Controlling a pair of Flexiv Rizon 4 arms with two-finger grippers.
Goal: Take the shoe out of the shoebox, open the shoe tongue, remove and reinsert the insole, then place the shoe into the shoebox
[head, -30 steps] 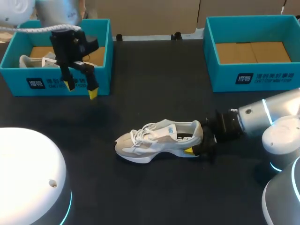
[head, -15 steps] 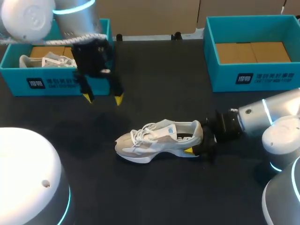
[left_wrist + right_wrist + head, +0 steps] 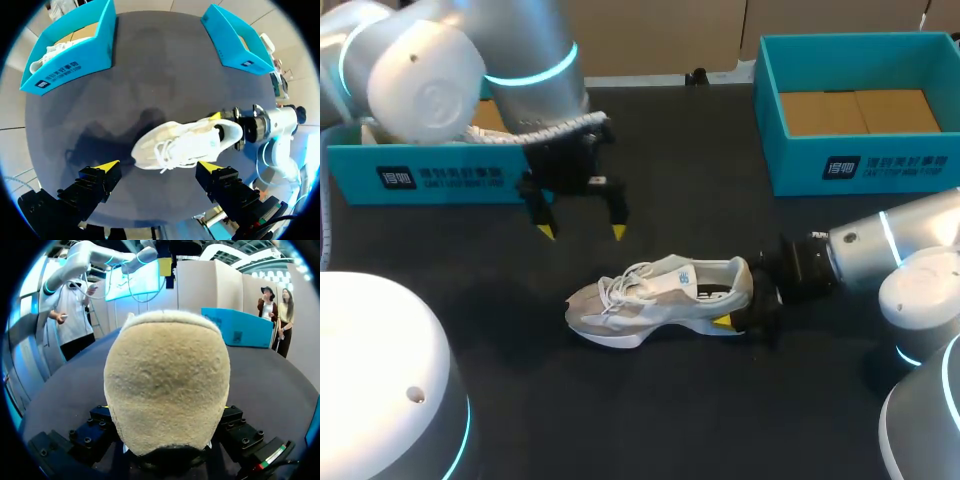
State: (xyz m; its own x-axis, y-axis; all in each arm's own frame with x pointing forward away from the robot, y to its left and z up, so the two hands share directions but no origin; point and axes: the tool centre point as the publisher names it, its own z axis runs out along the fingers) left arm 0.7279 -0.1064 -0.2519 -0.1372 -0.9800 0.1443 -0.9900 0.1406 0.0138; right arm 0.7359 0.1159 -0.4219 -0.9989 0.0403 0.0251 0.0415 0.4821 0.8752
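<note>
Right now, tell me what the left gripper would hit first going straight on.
Probably the white sneaker: its laced front lies ahead of the open left gripper, between its fingers. Depth is unclear, so it might land on the table beside it.

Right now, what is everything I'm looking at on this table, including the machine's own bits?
table: one, black, under everything.
left shoebox: one, teal, at the far left of the table, partly hidden behind the left arm.
second shoe: one, white, lying inside the left shoebox.
right shoebox: one, teal with a brown cardboard floor, at the far right of the table, with nothing in it.
shoe: one, white and beige with white laces, on its sole in the middle of the table, toe towards the left arm.
left gripper: one, black with yellow tips, open, hanging above the table just beyond the shoe's laces.
right gripper: one, black with yellow tips, closed on the shoe's heel.
</note>
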